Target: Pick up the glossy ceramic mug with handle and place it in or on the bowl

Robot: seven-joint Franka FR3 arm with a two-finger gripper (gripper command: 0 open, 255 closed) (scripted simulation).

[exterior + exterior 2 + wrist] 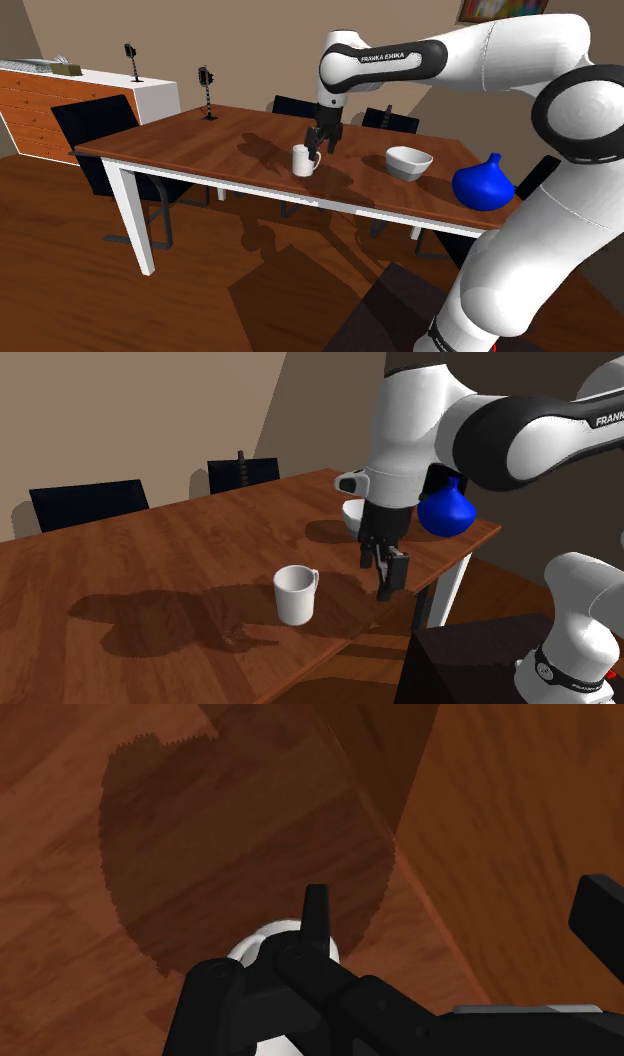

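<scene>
On the brown wooden counter (180, 145), the white ceramic mug with a handle (304, 160) stands near the front edge in the shoulder view; the white round bowl (408, 162) sits to that view's right of it, and the blue bulbous vase (483, 185) further right, near the counter's end, all three apart. The black two-finger tool (320, 150) hangs just beside the mug on its handle side, not touching it; a slender black post on a round foot (207, 95) stands at the far left edge; black chairs (90, 125) stand around the counter; a white-topped wooden sideboard (150, 95) stands behind its left end.
</scene>
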